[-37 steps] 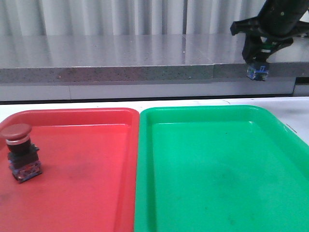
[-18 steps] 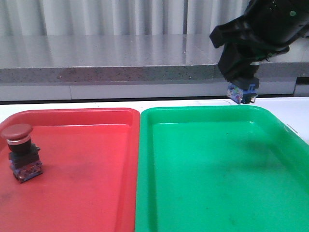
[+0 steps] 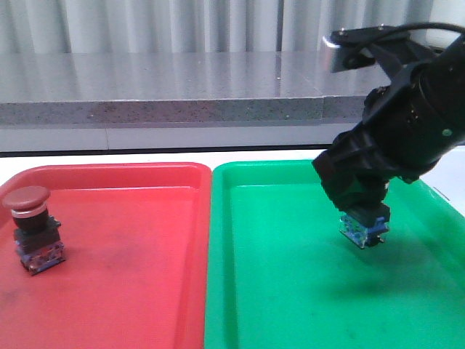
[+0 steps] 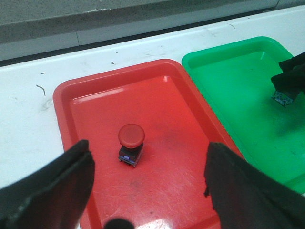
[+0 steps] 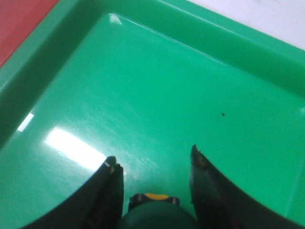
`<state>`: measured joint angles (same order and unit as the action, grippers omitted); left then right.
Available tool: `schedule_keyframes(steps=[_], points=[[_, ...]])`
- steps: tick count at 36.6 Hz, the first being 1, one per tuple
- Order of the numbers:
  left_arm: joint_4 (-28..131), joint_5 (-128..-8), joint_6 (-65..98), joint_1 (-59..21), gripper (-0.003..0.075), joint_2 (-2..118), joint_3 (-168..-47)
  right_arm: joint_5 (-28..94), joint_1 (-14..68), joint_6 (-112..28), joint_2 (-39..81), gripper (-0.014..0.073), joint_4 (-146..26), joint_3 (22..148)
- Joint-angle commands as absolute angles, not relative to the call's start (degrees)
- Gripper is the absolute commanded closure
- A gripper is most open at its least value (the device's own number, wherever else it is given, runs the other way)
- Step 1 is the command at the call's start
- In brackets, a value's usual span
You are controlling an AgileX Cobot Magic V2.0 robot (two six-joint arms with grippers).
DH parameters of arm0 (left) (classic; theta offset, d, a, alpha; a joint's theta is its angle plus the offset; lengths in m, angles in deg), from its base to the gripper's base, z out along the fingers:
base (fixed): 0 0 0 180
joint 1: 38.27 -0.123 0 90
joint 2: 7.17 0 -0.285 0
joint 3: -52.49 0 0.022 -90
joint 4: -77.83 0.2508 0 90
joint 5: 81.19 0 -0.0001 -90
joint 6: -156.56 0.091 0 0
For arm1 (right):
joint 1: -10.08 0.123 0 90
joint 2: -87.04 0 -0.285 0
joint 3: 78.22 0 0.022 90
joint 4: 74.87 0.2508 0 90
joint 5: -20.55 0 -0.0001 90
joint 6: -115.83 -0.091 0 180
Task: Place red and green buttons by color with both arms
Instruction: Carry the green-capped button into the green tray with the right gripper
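The red button (image 3: 30, 229) stands upright at the left side of the red tray (image 3: 131, 291); it also shows in the left wrist view (image 4: 131, 143). My left gripper (image 4: 150, 183) is open above the red tray, short of the red button, holding nothing. My right gripper (image 3: 361, 211) is shut on the green button (image 3: 365, 227), whose blue-clear base hangs just above the green tray (image 3: 305, 291). In the right wrist view the green cap (image 5: 155, 215) sits between the fingers (image 5: 109, 195) over the tray floor (image 5: 157, 95).
The two trays lie side by side on a white table (image 4: 28, 119). A grey stone ledge (image 3: 167, 91) runs along the back. The green tray (image 4: 238, 81) holds no loose objects.
My right gripper has come down and leftward with the green button, from above the back ledge to low over the green tray. The red button has not moved.
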<state>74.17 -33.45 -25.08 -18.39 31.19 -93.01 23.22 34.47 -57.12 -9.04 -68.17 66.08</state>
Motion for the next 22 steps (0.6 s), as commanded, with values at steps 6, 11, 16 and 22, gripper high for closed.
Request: schedule_keyframes(steps=[6,11,16,22], points=[[73.6,-37.5,-25.6,-17.9,0.0239,31.4,-94.4,16.4,34.4,-56.4,-11.8,0.0300,-69.8,67.3],[73.6,-37.5,-25.6,-17.9,0.0239,31.4,-94.4,16.3,34.4,-56.4,-11.8,0.0116,-69.8,67.3],[73.6,-37.5,-25.6,-17.9,0.0239,31.4,-94.4,17.5,34.4,-56.4,-10.5,0.0083,-69.8,67.3],[73.6,-37.5,-25.6,-17.9,0.0239,31.4,-94.4,21.3,34.4,-56.4,-4.2,0.0083,-69.8,67.3]])
